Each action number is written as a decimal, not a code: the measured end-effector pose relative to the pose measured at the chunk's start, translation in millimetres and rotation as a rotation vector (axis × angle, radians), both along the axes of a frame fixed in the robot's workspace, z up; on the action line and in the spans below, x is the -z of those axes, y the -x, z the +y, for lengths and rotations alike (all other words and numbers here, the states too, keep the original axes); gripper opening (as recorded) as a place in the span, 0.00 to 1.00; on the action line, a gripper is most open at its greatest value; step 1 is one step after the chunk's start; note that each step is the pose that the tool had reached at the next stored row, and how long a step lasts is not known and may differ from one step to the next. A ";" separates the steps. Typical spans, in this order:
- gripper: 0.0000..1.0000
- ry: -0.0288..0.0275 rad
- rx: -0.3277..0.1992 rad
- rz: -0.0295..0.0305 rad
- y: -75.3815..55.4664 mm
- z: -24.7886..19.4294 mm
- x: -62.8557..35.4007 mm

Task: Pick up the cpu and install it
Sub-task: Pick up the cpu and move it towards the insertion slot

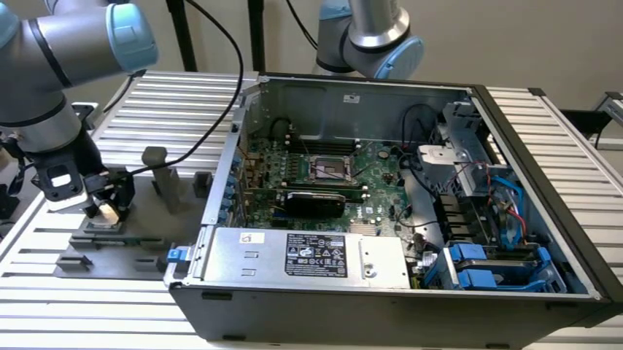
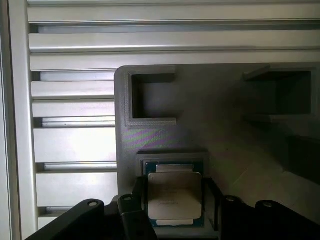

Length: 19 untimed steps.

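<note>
Gripper (image 1: pixel 101 210) hangs low over the grey holder (image 1: pixel 146 227), at the end of the holder farthest from the computer case (image 1: pixel 389 313). Its two black fingers (image 2: pixel 136 198) stand against opposite edges of the cpu (image 2: pixel 174 198), pinching it between them. The cpu is in a square recess of the holder (image 2: pixel 165 135), with its silvery top facing up and a thin green border around it. The recess frame shows past its far edge. I cannot tell whether the chip rests on the recess floor or sits just clear of it.

Two rectangular pockets (image 2: pixel 152 97) are cut into the holder beyond the cpu's recess, both bare inside. Grey upright posts (image 1: pixel 156 164) rise from the holder nearer the case. The holder lies flat on a slatted aluminium table (image 1: pixel 107 313), whose ribs run past the holder's edge in the wrist view.

The open case stands just beside the holder, on the exterior view's right of it. Inside the case lie the green motherboard (image 1: pixel 381 166), the dark metal-framed socket (image 1: pixel 331 169) and a long black card (image 1: pixel 314 201), all well apart from the holder.
</note>
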State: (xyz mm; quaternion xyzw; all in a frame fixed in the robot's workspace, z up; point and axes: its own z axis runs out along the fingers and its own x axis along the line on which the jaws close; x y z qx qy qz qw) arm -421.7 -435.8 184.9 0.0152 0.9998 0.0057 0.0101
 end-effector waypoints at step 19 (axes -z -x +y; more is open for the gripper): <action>0.55 0.0003 0.000 0.0006 -0.2 0.0 -52.2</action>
